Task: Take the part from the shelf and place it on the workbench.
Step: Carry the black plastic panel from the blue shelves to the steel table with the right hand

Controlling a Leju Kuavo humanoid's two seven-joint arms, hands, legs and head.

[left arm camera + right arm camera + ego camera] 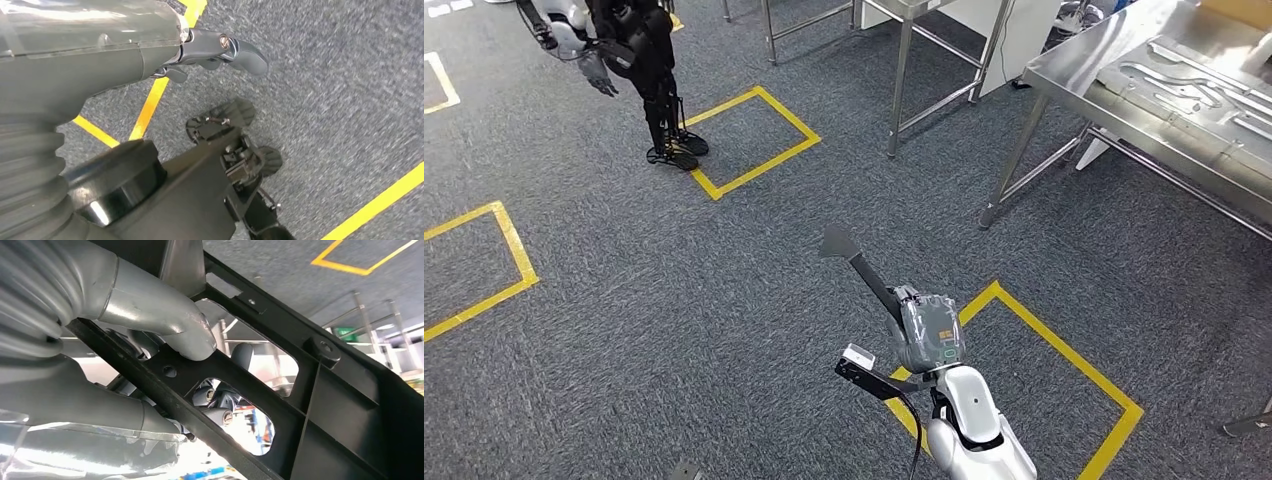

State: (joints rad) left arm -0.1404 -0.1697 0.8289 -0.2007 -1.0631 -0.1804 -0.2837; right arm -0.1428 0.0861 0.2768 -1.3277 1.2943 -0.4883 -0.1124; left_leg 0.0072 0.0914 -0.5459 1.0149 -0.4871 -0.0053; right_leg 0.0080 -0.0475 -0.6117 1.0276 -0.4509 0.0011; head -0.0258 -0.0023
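Right arm (972, 425) had a glossy silver shell with a black joint ring and a black cable alongside. Right hand (927, 332) was grey under clear plastic wrap with an orange marking. Left hand (100, 55) had a grey ribbed cover and dark fingers (240, 52) with a brass-coloured screw.

Robotics test workshop.
Grey carpet floor (674, 300) marked with yellow taped squares (754, 140); stainless steel bench (1124, 60) carrying metal fixture plates (1194, 90); second humanoid robot (624, 60) standing beside one marked square.
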